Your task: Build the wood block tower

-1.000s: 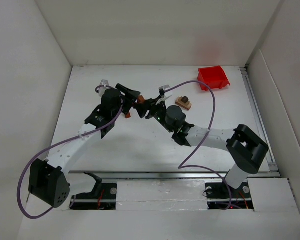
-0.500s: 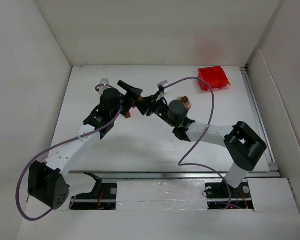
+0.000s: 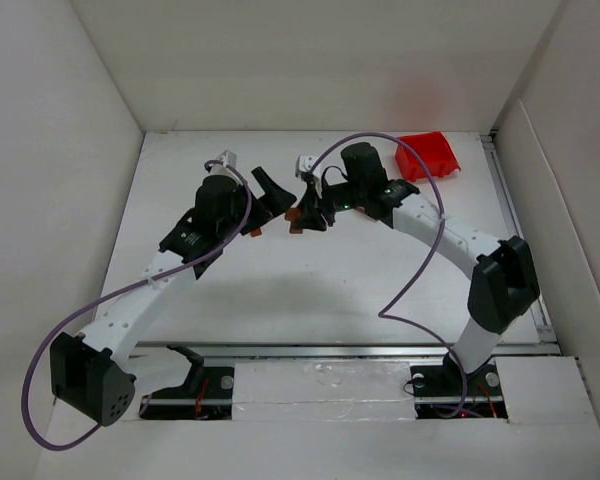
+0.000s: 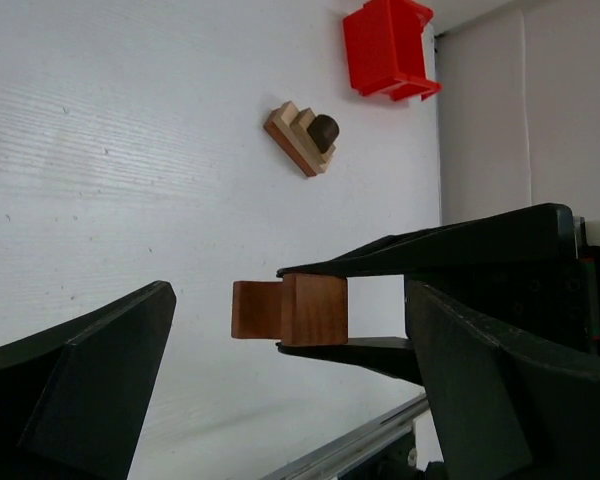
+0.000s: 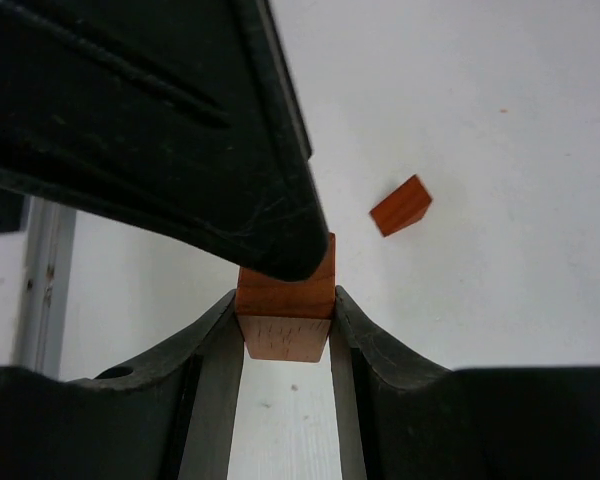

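The right pincer (image 5: 285,312) is clamped on a reddish-brown wooden block (image 4: 292,310), one black finger pressed to each of two opposite faces. In the left wrist view the block's long axis runs level across the picture. Its square-faced thicker end sits between the fingers, and a slimmer, paler step sticks out past their tips to the left. In the right wrist view the same block points straight away from the camera along the line of the fingers, its pale end grain facing the lens. It is held up off the white surface (image 3: 310,285), near the middle of the far half.

The left pincer (image 3: 267,203) stands wide open with nothing in it. Its two fingers (image 4: 90,380) frame the held block from either side without touching it, and one of them fills the upper left of the right wrist view, just above the block.

The wood block tower (image 4: 302,138) stands on the surface near the red plastic bin (image 4: 385,45), well apart from the held block. It is a flat tan base, a stepped tan piece and a dark brown rounded piece on top. In the left wrist view the base's long axis runs diagonally, from upper left to lower right. The top view hides the tower behind the right arm.

A small orange-red wooden block (image 5: 400,205) lies loose on the surface near the pincers.
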Robot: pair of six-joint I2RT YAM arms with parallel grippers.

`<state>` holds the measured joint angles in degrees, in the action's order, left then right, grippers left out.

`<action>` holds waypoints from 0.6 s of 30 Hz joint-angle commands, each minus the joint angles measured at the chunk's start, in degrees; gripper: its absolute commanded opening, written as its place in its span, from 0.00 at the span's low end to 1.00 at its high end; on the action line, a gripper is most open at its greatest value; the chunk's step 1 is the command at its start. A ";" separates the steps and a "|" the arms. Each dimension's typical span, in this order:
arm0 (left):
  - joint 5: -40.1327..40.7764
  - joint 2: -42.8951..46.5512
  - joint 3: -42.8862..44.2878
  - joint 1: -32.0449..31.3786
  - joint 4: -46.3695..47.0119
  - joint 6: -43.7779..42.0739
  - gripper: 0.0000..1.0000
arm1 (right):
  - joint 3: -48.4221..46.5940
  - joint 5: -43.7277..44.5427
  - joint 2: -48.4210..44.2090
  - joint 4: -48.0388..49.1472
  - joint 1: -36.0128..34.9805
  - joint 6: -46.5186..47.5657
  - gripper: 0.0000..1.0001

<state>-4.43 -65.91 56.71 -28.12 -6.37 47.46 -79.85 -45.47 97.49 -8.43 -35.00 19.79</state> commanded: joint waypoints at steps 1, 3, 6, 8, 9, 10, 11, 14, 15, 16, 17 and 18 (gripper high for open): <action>-4.00 2.28 0.34 -0.09 -0.05 -4.30 0.99 | -7.14 -7.88 1.99 -23.27 0.11 15.88 0.00; -4.80 2.10 0.07 -0.09 -0.22 -4.66 0.99 | -8.73 -7.70 2.96 -25.75 0.11 17.64 0.00; -6.47 1.93 -0.02 -0.09 -0.57 -5.62 0.97 | -10.23 -7.79 3.93 -26.73 -0.42 18.27 0.00; -7.52 1.75 -0.37 -0.09 -0.75 -5.98 0.93 | -10.93 -7.61 4.28 -26.73 -1.20 17.74 0.00; -7.96 1.49 -0.63 -0.09 -0.57 -6.06 0.92 | -12.07 -7.18 4.55 -26.99 -1.21 17.82 0.00; -8.23 1.49 -1.07 -0.09 -0.57 -5.98 0.89 | -12.78 -6.56 5.33 -27.26 -1.90 17.83 0.00; -9.19 1.22 -1.25 -0.09 -0.40 -6.06 0.88 | -13.30 -6.04 5.69 -27.43 -2.52 17.48 0.00; -10.16 0.17 -1.77 -0.09 -0.05 -6.24 0.83 | -15.85 -4.63 7.18 -27.70 -3.05 16.86 0.00; -10.51 -0.62 -2.12 -0.09 0.39 -6.24 0.82 | -16.29 -4.36 7.62 -27.70 -3.05 16.77 0.00; -10.78 -0.97 -2.65 -0.09 0.48 -6.15 0.79 | -16.73 -4.19 7.89 -27.70 -3.05 16.51 0.00; -11.04 -1.32 -3.00 -0.09 0.48 -6.24 0.78 | -17.43 -4.01 8.15 -27.70 -3.05 16.33 0.00; -11.04 -2.02 -3.18 -0.09 0.57 -6.24 0.76 | -17.79 -3.05 8.33 -27.87 -3.05 16.24 0.00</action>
<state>-13.39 -66.85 54.76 -28.12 -7.40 42.33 -94.00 -49.91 105.78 -35.66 -37.89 36.12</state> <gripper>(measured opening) 0.767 0.414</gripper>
